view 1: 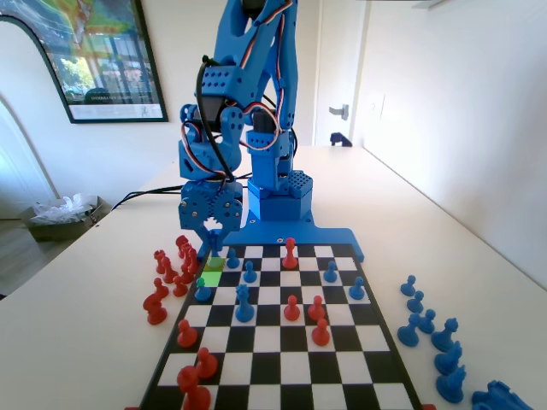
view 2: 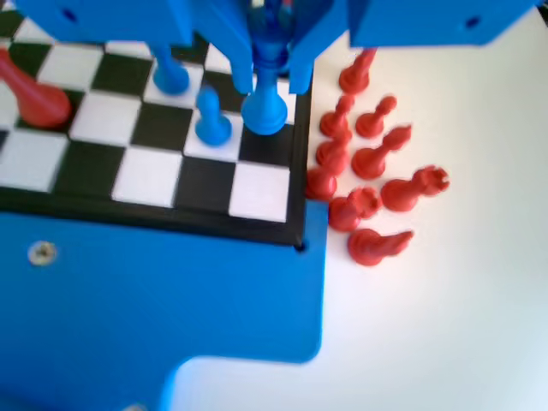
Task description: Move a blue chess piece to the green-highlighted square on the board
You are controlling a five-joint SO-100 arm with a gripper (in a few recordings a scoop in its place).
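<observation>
Red pieces (view 2: 368, 184) lie clustered on the table (view 2: 462, 291).

In the overhead view, your fingers (view 1: 211, 243) hang low at the board's (view 1: 282, 359) far left corner — just above the green-highlighted square (view 1: 214, 264). A blue piece (view 1: 211, 253) stands between them; whether they pinch it you cannot tell. Left of them in that view, red pieces (view 1: 175, 269) crowd the desk (view 1: 77, 325) — blue pawns (view 1: 248, 273) stand just right.
</observation>
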